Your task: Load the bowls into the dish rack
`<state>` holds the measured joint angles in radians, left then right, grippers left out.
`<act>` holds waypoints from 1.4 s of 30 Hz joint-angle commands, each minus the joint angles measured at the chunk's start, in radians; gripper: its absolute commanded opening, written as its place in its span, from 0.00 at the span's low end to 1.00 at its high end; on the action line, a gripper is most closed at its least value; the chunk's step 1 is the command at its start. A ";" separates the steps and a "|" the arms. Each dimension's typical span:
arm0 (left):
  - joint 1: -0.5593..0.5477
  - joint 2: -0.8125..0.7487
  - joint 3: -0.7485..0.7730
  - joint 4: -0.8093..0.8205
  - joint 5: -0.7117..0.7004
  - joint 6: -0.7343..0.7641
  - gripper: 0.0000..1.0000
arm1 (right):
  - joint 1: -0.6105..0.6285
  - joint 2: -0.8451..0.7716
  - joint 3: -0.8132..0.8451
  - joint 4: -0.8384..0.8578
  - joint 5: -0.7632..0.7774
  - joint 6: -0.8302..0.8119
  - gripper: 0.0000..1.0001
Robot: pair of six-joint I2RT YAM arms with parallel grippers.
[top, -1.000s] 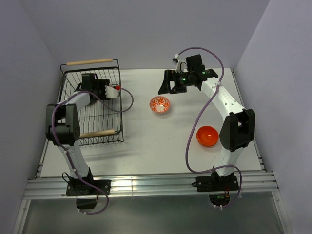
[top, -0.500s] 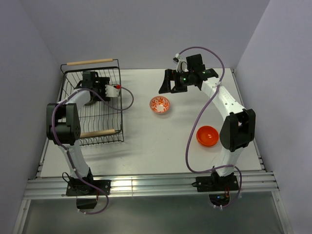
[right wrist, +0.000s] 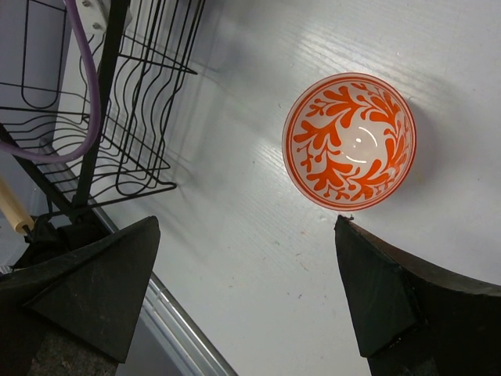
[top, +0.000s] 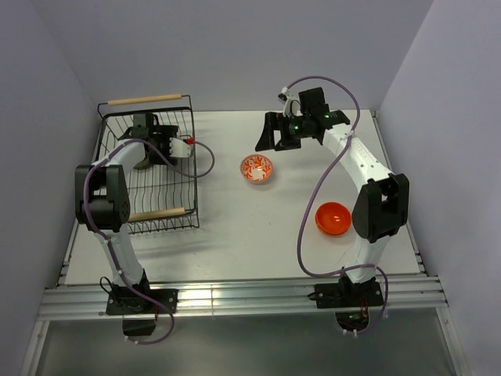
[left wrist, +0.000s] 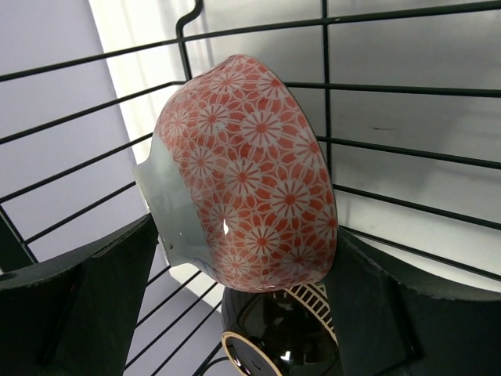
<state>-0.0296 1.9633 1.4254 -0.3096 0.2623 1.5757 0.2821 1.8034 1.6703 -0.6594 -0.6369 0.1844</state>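
Watching the left gripper (left wrist: 244,229) inside the dish rack (top: 168,188), I'm seeing its jaws standing apart either side of the red floral bowl (left wrist: 258,172), which is leaning on edge over a dark bowl (left wrist: 274,345), seemingly unpinched (no brand or writing is showing anywhere). I'm judging a straight pull-back, clear of the rim, best, while the right gripper (right wrist: 245,223), wide and empty, is hovering above the orange-leaf bowl (right wrist: 350,141) on the table (top: 235,243).

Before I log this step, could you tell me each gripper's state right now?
Left gripper: open, flanking the red-flowered bowl.
Right gripper: open, empty, above the orange-patterned bowl.
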 commanded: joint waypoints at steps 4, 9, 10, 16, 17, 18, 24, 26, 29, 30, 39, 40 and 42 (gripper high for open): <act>-0.015 0.040 0.108 -0.131 0.052 0.040 0.89 | -0.009 0.017 0.068 -0.011 -0.023 -0.011 1.00; -0.021 0.127 0.258 -0.296 0.026 0.000 0.89 | -0.009 0.027 0.080 -0.014 -0.032 -0.007 1.00; -0.021 0.138 0.274 -0.308 0.022 -0.006 0.88 | -0.009 0.025 0.080 -0.016 -0.032 -0.008 1.00; -0.023 0.140 0.276 -0.333 0.018 0.012 0.89 | -0.009 0.025 0.080 -0.020 -0.029 -0.014 0.99; -0.023 0.138 0.271 -0.333 0.017 0.018 0.89 | -0.009 0.028 0.083 -0.023 -0.029 -0.014 0.99; -0.024 0.134 0.264 -0.336 0.014 0.023 0.89 | -0.009 0.030 0.085 -0.023 -0.029 -0.016 0.99; -0.033 0.095 0.211 -0.338 0.009 0.040 0.89 | -0.009 0.033 0.092 -0.029 -0.032 -0.014 0.99; -0.035 0.091 0.210 -0.351 0.005 0.040 0.90 | -0.009 0.033 0.089 -0.028 -0.033 -0.014 0.99; -0.038 0.104 0.230 -0.384 -0.001 0.035 0.90 | -0.009 0.031 0.088 -0.026 -0.035 -0.011 0.99; -0.038 0.108 0.233 -0.390 -0.003 0.033 0.90 | -0.009 0.031 0.086 -0.028 -0.033 -0.011 0.99; -0.041 0.158 0.308 -0.496 -0.003 0.041 0.92 | -0.009 0.034 0.085 -0.032 -0.030 -0.017 0.99; -0.041 0.163 0.320 -0.519 0.003 0.041 0.92 | -0.009 0.033 0.085 -0.032 -0.030 -0.017 0.99; -0.041 0.166 0.331 -0.520 0.015 0.037 0.93 | -0.009 0.033 0.085 -0.032 -0.027 -0.020 0.99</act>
<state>-0.0463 2.0964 1.7298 -0.6838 0.2356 1.6108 0.2813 1.8359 1.7149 -0.6842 -0.6552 0.1814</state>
